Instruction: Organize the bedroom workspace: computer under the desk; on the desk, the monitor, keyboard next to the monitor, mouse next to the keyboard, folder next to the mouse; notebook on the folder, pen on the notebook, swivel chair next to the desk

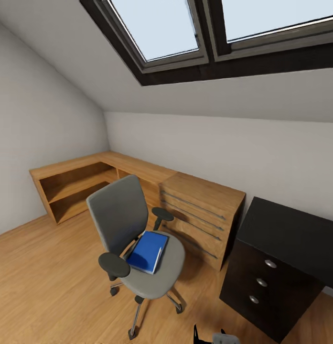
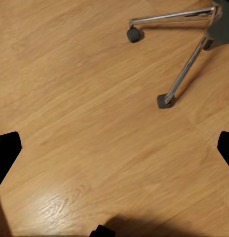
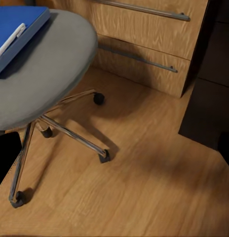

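Blue folder (image 1: 148, 251) lying flat on the swivel chair (image 1: 123, 224) seat beside the desk (image 1: 290, 234): judged light, stiff and thin, best pinched at 1 overhanging edge; both grippers' opening cannot be told.

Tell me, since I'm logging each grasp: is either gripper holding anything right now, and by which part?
Nothing is held. The left gripper is open over bare floor, the right gripper open too. The folder lies on the chair seat.
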Robot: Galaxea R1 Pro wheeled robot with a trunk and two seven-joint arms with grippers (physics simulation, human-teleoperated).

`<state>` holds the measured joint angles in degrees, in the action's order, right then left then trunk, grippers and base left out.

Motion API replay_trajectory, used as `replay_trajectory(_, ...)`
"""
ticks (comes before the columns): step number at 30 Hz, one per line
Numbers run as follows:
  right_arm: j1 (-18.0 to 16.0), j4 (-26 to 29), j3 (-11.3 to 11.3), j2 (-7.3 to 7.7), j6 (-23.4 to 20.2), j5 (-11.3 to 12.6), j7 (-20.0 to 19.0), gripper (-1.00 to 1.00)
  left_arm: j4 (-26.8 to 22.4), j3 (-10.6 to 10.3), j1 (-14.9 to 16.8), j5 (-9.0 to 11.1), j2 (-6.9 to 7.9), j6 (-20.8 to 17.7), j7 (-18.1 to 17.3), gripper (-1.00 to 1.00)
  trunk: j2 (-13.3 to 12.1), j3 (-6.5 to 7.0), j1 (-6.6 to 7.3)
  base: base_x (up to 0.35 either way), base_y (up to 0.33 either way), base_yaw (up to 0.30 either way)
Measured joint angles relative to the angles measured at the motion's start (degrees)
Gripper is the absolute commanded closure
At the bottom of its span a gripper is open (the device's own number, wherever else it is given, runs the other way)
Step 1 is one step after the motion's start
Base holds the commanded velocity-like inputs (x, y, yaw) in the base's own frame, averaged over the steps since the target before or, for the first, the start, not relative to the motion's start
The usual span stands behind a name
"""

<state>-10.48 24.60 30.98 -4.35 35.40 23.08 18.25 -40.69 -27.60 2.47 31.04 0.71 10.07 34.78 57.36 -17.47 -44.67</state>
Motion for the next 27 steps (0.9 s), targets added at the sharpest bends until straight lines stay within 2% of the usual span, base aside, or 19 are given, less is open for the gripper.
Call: replay_trajectory(27,0.02,0.0,0.06,0.0,-0.09,-0.09,0.0,-1.0,0.34,-0.03,0.0,0.17,-0.16,-0.03,-0.31,-1.0,0.0,0.0,0.0,0.0,0.0,0.277)
